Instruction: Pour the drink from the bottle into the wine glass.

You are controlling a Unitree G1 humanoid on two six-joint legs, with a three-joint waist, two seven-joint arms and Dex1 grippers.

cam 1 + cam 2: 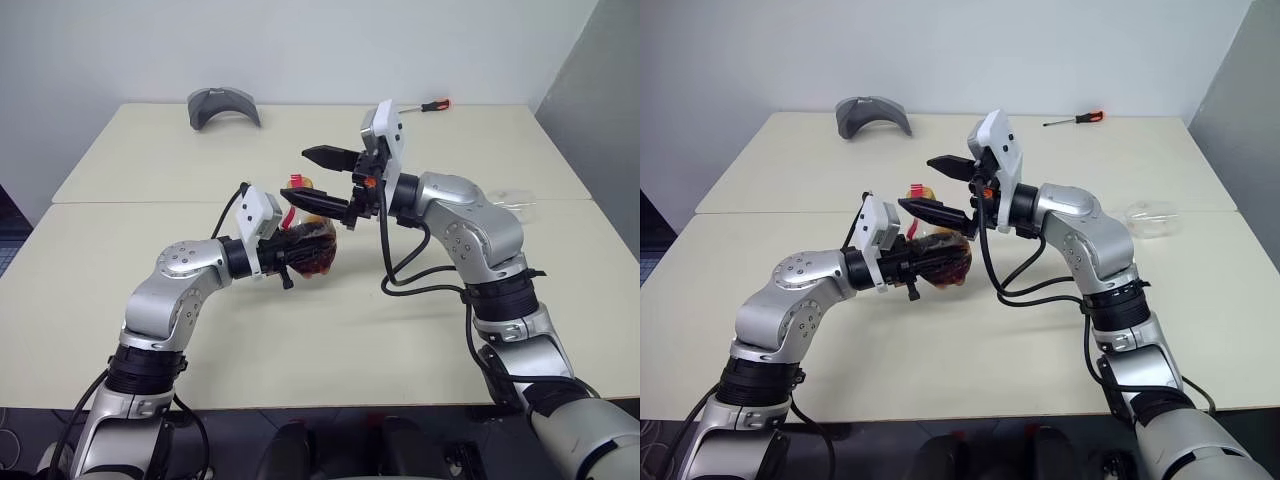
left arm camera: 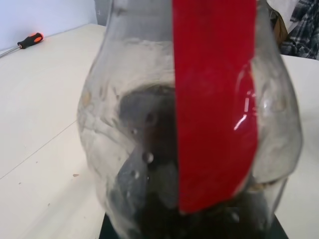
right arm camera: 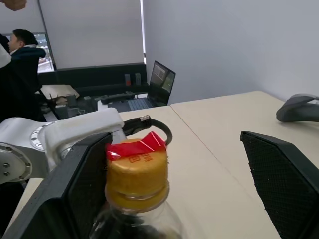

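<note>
I have the bottle (image 1: pixel 940 258) clamped in my left gripper (image 1: pixel 925 262), just left of centre in the head views, held above the table (image 1: pixel 420 330) and upright, so its long axis runs straight up to the yellow-orange cap (image 3: pixel 136 174) with the red strip over it. The dark drink (image 1: pixel 312 252) sits low in the bulbous body. My right gripper (image 1: pixel 322 180) comes in from the right of the frame with its jaws spread wide and holding nothing; its fingers point towards the left, across the bottle's axis. In the right wrist view the cap stands between the two black fingers (image 3: pixel 279 174), closer to one than the other, and neither touches it. I judge the cap must come off before pouring, so the right gripper is the one placed for it. The wine glass looks to be the clear thing (image 1: pixel 1148 218) at right, too faint to be sure.
</note>
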